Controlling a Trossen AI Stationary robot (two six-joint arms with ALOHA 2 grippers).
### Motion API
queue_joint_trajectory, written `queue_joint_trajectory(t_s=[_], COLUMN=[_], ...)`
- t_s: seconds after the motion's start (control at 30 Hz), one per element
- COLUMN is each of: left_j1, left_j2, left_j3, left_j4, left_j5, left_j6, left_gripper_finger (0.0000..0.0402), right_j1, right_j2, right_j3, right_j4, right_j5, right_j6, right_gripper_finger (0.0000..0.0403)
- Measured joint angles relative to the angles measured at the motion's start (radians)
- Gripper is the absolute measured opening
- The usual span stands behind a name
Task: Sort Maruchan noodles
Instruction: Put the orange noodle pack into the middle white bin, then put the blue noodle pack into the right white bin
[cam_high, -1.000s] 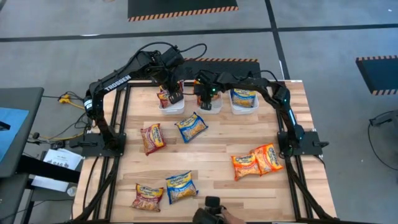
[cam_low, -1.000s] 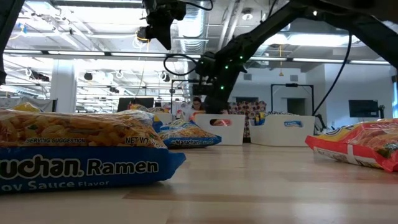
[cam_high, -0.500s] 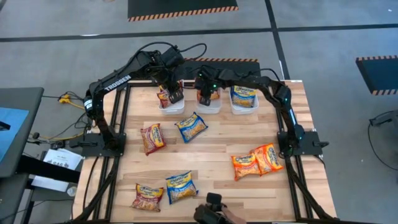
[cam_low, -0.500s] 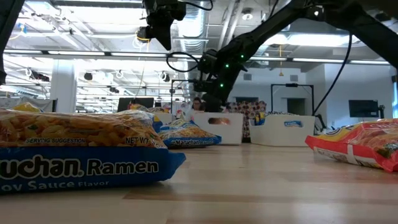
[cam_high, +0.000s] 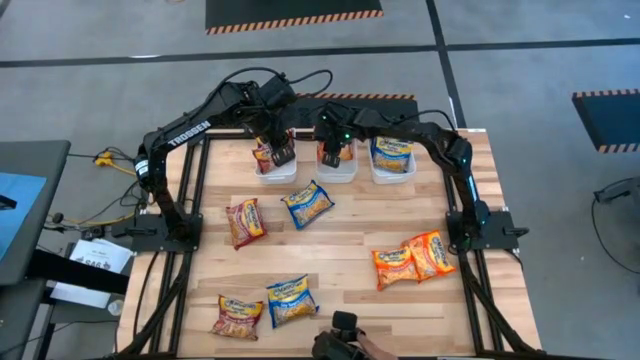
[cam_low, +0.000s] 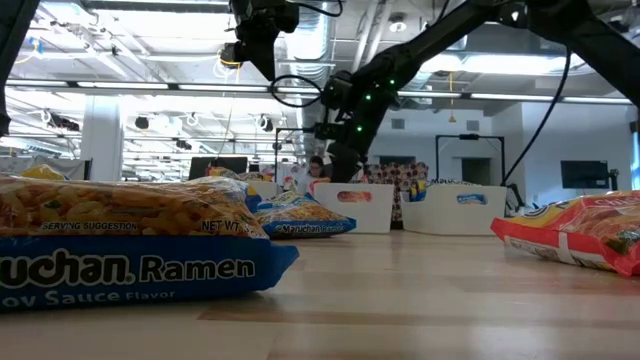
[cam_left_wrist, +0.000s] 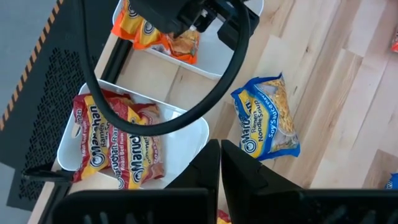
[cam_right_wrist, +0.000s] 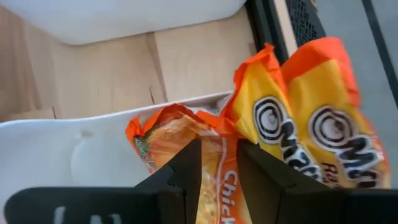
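Three white bins stand in a row at the table's far edge. The left bin (cam_high: 268, 176) holds maroon Maruchan noodles (cam_left_wrist: 118, 146), the middle bin (cam_high: 338, 176) orange ones (cam_right_wrist: 311, 124), and the right bin (cam_high: 392, 176) blue ones (cam_high: 392, 154). My left gripper (cam_left_wrist: 221, 146) hangs shut over the left bin, holding nothing. Over the middle bin my right gripper (cam_right_wrist: 219, 149) is open, with its fingers above an orange packet (cam_right_wrist: 174, 134) that lies in the bin. On the table lie a maroon packet (cam_high: 245, 220), a blue one (cam_high: 308, 203), two orange ones (cam_high: 412, 260), and a maroon (cam_high: 238, 315) and blue (cam_high: 291, 300) pair.
A black frame (cam_high: 190, 190) edges the wooden table on the left and right. The low camera (cam_high: 342, 325) stands at the near edge with a person's hand (cam_high: 372, 346) beside it. Bare wood shows in the table's middle (cam_high: 330, 250).
My right gripper has risen a little above the middle bin, its fingers as far apart as before. The orange packets stay in the bin.
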Motion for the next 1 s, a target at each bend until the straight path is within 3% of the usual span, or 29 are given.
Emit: queue_joint_trajectory(t_s=[0.37, 0.67, 1.0], left_j1=[0.0, -0.001, -0.003], left_j2=[0.0, -0.001, -0.157], left_j3=[0.0, -0.006, -0.157], left_j4=[-0.038, -0.265, -0.215], left_j5=[0.0, 0.012, 0.072], left_j6=[-0.001, -0.084, -0.129], left_gripper_finger=[0.0, 0.0, 0.0], right_j1=[0.002, 0.0, 0.0], right_j2=[-0.053, -0.184, -0.391], right_j3=[0.007, 0.102, 0.11], right_j4=[-0.026, -0.225, -0.428], right_j5=[-0.005, -0.01, -0.023], right_j6=[-0.006, -0.028, 0.038], right_gripper_finger=[0.0128, 0.0128, 0.0128])
